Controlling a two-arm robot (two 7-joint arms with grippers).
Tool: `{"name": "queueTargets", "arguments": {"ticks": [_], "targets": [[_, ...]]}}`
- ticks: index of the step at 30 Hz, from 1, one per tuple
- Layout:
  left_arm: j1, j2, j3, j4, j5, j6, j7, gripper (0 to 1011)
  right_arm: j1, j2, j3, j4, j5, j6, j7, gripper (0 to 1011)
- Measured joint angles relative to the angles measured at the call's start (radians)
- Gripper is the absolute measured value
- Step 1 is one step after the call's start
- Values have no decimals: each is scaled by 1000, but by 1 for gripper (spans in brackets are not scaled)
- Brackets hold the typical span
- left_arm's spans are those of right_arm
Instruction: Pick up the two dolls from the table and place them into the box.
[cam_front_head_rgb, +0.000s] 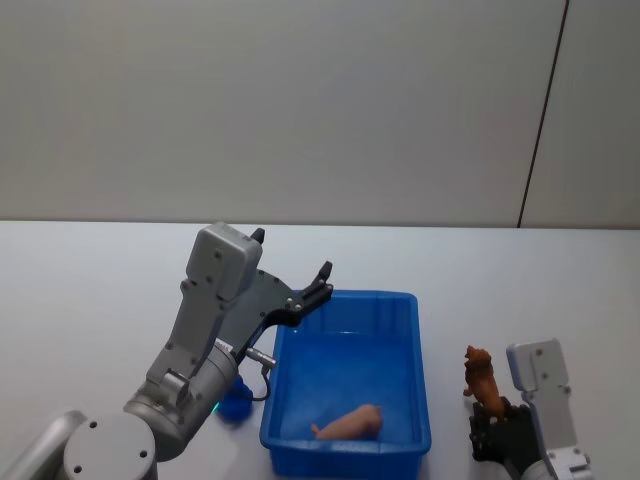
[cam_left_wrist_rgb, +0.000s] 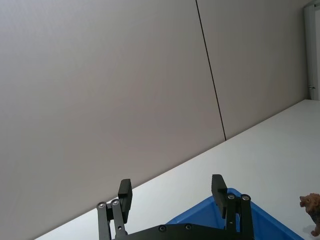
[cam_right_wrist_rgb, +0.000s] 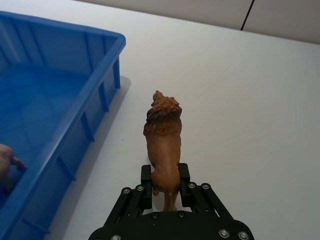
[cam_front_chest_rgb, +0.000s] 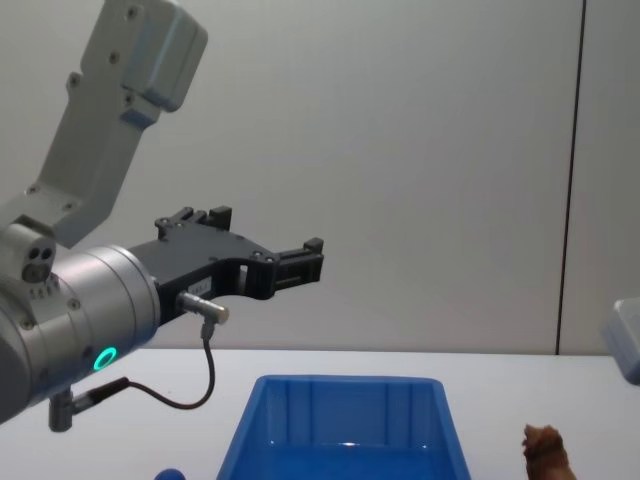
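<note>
The reddish-brown doll (cam_right_wrist_rgb: 162, 135), a small lion, is clamped at its hindquarters by my right gripper (cam_right_wrist_rgb: 165, 176), which is shut on it just right of the box (cam_right_wrist_rgb: 102, 87). The head view shows that doll (cam_front_head_rgb: 481, 378) beside the box's right wall (cam_front_head_rgb: 424, 380); whether its feet touch the table (cam_front_head_rgb: 90, 290) is unclear. On the floor of the blue box lies the pale pinkish doll (cam_front_head_rgb: 350, 423), near the front wall. My left gripper (cam_front_head_rgb: 291, 254) hangs open and empty above the box's rear left corner; it also appears as the left gripper (cam_front_chest_rgb: 268, 230) in the chest view.
A small blue object (cam_front_head_rgb: 235, 405) sits on the table next to the left arm, left of the box. White tabletop spreads wide on both sides and behind the box. A plain wall (cam_front_head_rgb: 300, 100) stands behind the table.
</note>
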Motion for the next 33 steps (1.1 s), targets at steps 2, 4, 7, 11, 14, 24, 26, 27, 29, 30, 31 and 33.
{"name": "queueTargets", "arguments": {"ticks": [2, 4, 7, 11, 14, 24, 26, 27, 29, 30, 31, 33], "targets": [[0, 0, 0, 0, 0, 0, 0, 1001, -1, 1, 0, -6, -6, -6, 3, 289], [0, 0, 0, 0, 0, 0, 0, 1001, -2, 3, 0, -13, -15, -17, 10, 288], [0, 0, 0, 0, 0, 0, 0, 1001, -2, 5, 1, -26, -28, -35, 21, 289], [0, 0, 0, 0, 0, 0, 0, 1001, 0, 7, 1, -43, -43, -61, 40, 288], [0, 0, 0, 0, 0, 0, 0, 1001, 5, 8, 1, -55, -52, -82, 62, 288], [0, 0, 0, 0, 0, 0, 0, 1001, 34, 2, -4, -70, -61, -133, 166, 288], [0, 0, 0, 0, 0, 0, 0, 1001, 45, -3, -7, -69, -61, -141, 192, 288], [0, 0, 0, 0, 0, 0, 0, 1001, 52, -6, -9, -66, -61, -144, 211, 288], [0, 0, 0, 0, 0, 0, 0, 1001, 61, -11, -12, -60, -62, -148, 234, 288], [0, 0, 0, 0, 0, 0, 0, 1001, 65, -14, -14, -57, -62, -149, 240, 288], [0, 0, 0, 0, 0, 0, 0, 1001, 74, -19, -17, -50, -62, -151, 263, 288], [0, 0, 0, 0, 0, 0, 0, 1001, 86, -27, -21, -39, -63, -151, 281, 288]]}}
